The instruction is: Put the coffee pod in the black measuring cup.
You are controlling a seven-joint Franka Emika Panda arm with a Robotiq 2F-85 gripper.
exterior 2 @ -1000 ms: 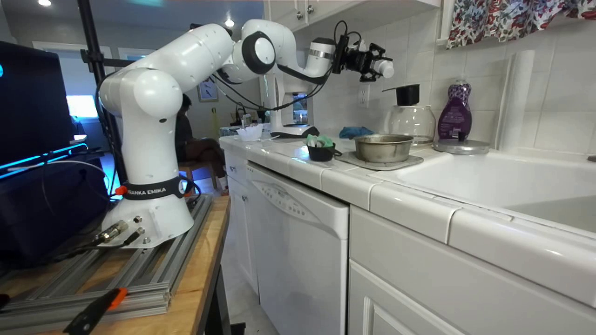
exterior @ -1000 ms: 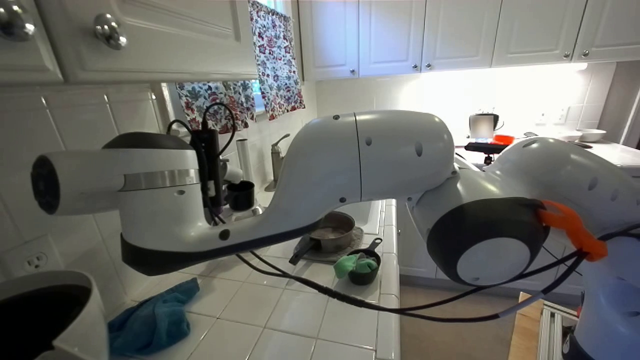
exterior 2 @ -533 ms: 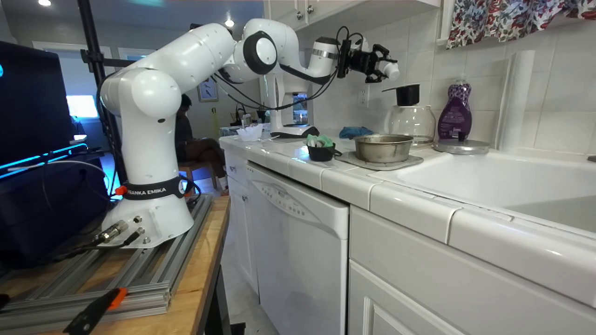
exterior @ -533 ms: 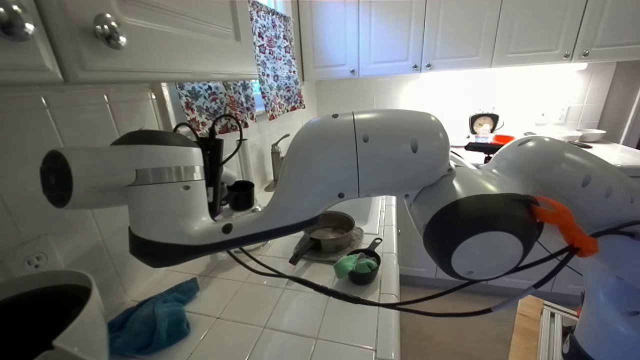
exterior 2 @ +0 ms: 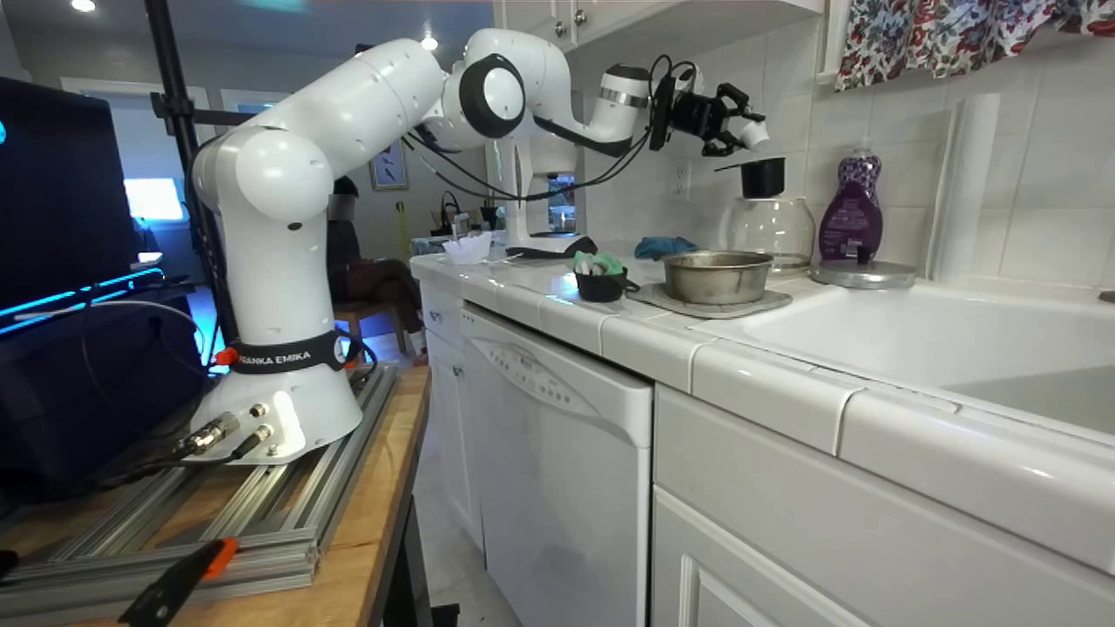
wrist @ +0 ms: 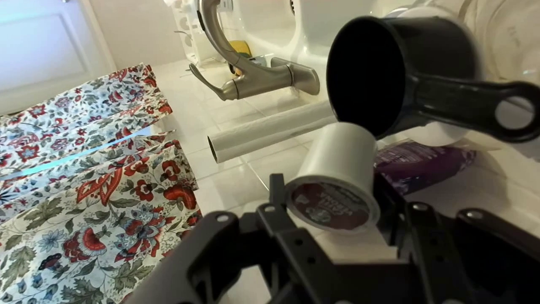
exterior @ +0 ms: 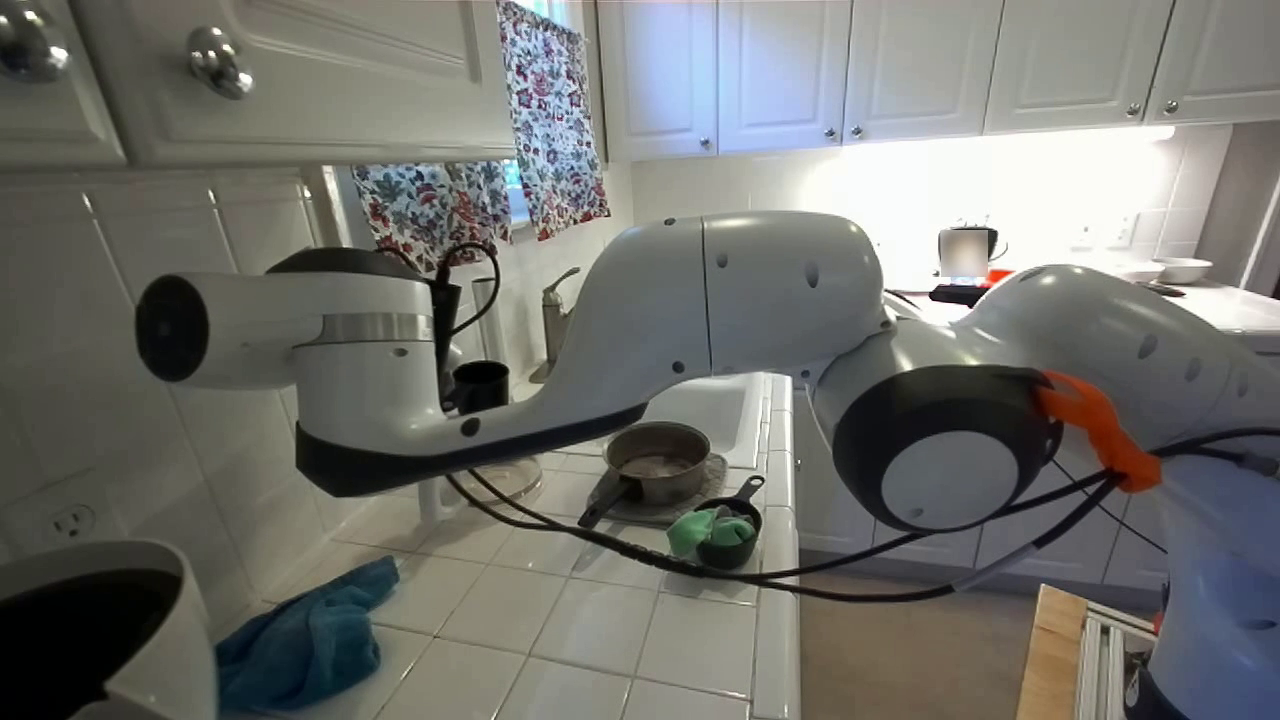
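Black cup (exterior 2: 763,178) uncovered, purple bottle (exterior 2: 851,209) nearby

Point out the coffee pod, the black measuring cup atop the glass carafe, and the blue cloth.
Coffee pod (wrist: 338,165): in the wrist view, on its white side wall.
Black measuring cup (exterior 2: 763,179): in an exterior view, on its outer side wall.
Blue cloth (exterior: 308,642): in an exterior view, on its crumpled middle.
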